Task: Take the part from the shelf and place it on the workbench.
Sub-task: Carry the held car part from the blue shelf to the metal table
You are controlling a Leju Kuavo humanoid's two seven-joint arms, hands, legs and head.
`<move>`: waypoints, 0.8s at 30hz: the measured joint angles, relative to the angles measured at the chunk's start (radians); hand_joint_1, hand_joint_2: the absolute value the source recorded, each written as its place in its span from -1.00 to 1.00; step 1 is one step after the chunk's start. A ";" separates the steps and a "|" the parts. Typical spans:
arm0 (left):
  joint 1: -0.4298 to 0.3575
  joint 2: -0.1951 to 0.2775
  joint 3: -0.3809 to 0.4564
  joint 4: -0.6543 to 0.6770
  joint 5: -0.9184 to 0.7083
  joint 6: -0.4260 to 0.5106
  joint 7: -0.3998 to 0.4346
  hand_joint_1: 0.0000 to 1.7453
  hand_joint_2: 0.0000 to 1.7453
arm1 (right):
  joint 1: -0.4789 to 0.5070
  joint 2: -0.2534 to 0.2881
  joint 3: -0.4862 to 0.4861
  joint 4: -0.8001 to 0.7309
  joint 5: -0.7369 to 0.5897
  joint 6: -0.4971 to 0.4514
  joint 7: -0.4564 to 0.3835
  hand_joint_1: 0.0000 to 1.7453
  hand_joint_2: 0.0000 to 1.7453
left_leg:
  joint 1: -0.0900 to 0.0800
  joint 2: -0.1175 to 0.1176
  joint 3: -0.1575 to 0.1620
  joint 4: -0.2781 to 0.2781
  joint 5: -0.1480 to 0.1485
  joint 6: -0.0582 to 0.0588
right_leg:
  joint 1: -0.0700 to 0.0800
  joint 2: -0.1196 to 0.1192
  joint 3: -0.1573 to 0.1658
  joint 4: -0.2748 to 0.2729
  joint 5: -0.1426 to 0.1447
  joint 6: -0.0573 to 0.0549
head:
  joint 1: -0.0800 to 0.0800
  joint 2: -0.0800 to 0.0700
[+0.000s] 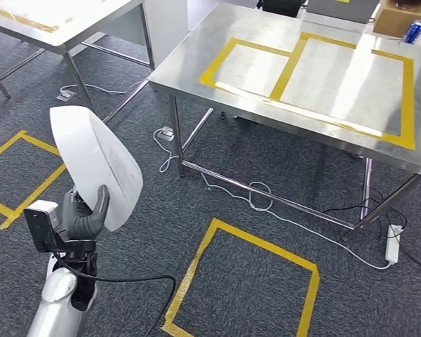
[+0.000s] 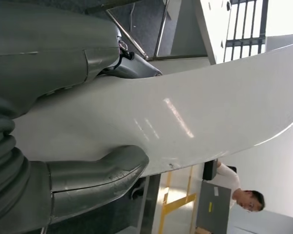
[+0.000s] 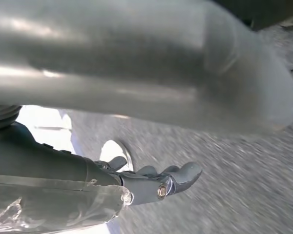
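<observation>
Low at the left of our head view, our left hand (image 1: 84,214) grips the white part (image 1: 95,165), thumb and fingers clamped on its lower edge. The part is a broad curved shell, held tilted in the air above the grey carpet (image 1: 144,210), near a yellow tape square (image 1: 15,175) on the floor. It is well apart from the workbench (image 1: 250,42), not touching it. Our left wrist view shows the thumb (image 2: 100,178) pressed to one face of the part (image 2: 197,117), with darker fingers (image 2: 134,66) behind its other face, and a person (image 2: 244,195) beyond its edge. Further right, the steel workbench carries yellow tape rectangles (image 1: 314,81); a cardboard box (image 1: 399,17) and a blue can (image 1: 414,31) sit at its far right corner. Our right hand (image 3: 152,183) hangs over carpet, fingers stretched out and holding nothing.
</observation>
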 joint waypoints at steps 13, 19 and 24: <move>-0.019 -0.008 0.000 0.009 -0.025 0.051 0.009 1.00 1.00 | -0.010 0.006 -0.025 0.000 -0.005 0.105 0.057 -1.00 -1.00 | -0.021 0.151 0.029 -0.003 -0.023 -0.023 | 0.016 -0.133 0.041 -0.041 0.021 -0.034 | 0.009 0.000; -0.015 -0.006 0.000 0.011 -0.026 0.039 0.011 1.00 1.00 | -0.011 0.010 -0.025 0.000 0.017 0.081 0.061 -1.00 -1.00 | -0.013 0.037 -0.106 0.263 -0.150 -0.044 | 0.007 -0.073 0.045 -0.053 0.030 -0.053 | -0.005 0.000; -0.019 0.002 -0.001 0.014 -0.017 -0.010 0.010 1.00 1.00 | -0.010 0.010 -0.025 0.000 0.026 0.087 0.065 -1.00 -1.00 | -0.008 0.032 -0.034 0.067 -0.009 -0.041 | 0.006 -0.040 0.046 -0.048 0.025 -0.041 | -0.007 0.000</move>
